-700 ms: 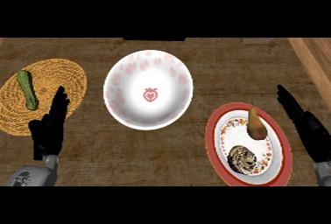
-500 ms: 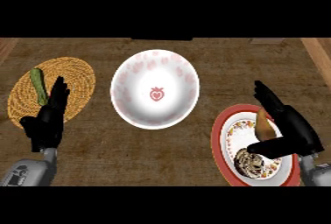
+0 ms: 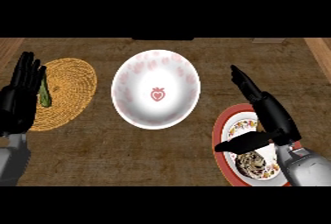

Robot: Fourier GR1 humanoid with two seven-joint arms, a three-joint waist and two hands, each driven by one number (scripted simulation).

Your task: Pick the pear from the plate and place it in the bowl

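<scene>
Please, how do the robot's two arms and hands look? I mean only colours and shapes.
The left hand and the right hand are both glossy black, each with long slender fingers and a thumb. Each joins a light grey, smooth, rounded shell: the left forearm and the right forearm. No cables or sleeves show.
</scene>
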